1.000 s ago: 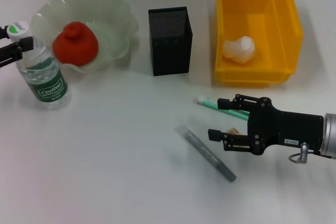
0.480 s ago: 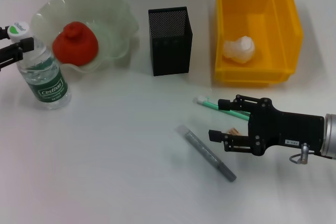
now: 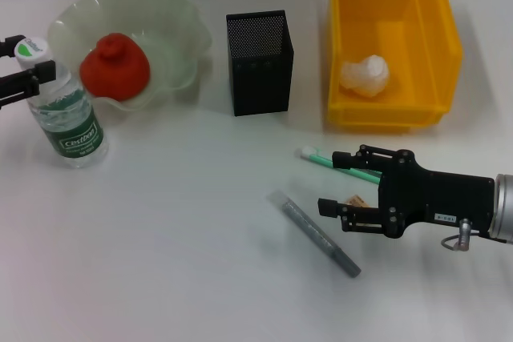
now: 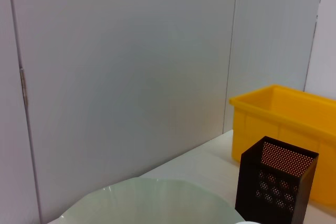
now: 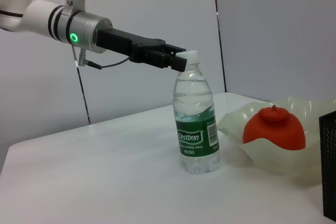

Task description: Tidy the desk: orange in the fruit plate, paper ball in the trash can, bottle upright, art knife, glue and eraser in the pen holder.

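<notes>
- Compared with a second ago, the bottle [image 3: 66, 111] looks about the same, and the right arm has barely moved.
- The left gripper [image 3: 30, 79] reaches in from the left edge and holds the bottle at the neck just under the cap; the right wrist view shows its dark fingers [image 5: 167, 59] pinched around that neck, a high grip that suits steering the top while the base stays planted on the desk [image 3: 160, 230].
- The bottle stands just beside the fruit plate [image 3: 172, 22], which already holds the orange [image 3: 115, 66].
- The paper ball [image 3: 365, 74] already lies inside the trash can [image 3: 353, 110], so those two chores look done.
- The right gripper [image 3: 335, 182] hovers low over the desk's near right part, fingers spread apart and holding nothing, with the eraser [image 3: 357, 199] showing between them, which reads as lining up for a pick.
- A green-and-white stick [image 3: 329, 162], probably the glue, lies just beyond the upper finger, and a grey pen-like tool [image 3: 314, 234], likely the art knife, rests near the eraser on its left.
- The pen holder [image 3: 259, 62] stands between plate and bin; whether anything is inside cannot be told.
</notes>
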Robot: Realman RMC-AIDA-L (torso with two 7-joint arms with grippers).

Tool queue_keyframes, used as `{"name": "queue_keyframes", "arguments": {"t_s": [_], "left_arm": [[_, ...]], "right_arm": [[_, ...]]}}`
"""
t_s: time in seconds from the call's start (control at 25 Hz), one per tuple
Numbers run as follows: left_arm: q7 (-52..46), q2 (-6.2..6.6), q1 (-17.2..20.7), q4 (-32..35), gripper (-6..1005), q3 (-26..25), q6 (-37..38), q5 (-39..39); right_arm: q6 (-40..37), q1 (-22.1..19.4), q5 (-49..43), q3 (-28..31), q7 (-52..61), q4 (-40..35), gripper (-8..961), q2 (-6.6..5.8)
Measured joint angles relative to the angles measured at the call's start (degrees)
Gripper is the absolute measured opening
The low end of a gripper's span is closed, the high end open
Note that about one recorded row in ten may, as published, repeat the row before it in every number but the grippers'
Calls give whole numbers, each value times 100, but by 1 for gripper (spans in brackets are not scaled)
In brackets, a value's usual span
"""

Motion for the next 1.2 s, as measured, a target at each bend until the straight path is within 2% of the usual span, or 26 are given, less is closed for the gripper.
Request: {"name": "queue_keyframes", "arguments": {"t_s": [0.28,0.44,0.52,0.64,0.76,0.84,0.92,1.2], "left_arm": [[1,0,1,0,673,2,28,-102],[-25,0,20,-3,731,3,60,-536],[-86,5,39,-81,756,0,160,-1008],[-169,91,51,-423,768,-45,627,-1927],[-175,282,-6,-1070,768,-49,1490,-2549],[-120,341,-53,-1343,768,-25,1879,-2625],[96,345,-67,-1547,767,98,2242,-2621],[1164,283,65,-2079,767,834,2303,-2265]], "right_arm": [[1,-10,0,0,0,0,764,10],[1,-17,0,3,0,0,764,10],[1,-18,0,6,-1,0,763,11],[1,-18,0,16,-1,0,763,18],[-1,-7,0,26,0,4,763,18],[-7,10,1,29,3,11,763,17],[-12,19,3,30,25,10,763,13],[-55,102,16,30,286,-8,763,-24]]}}
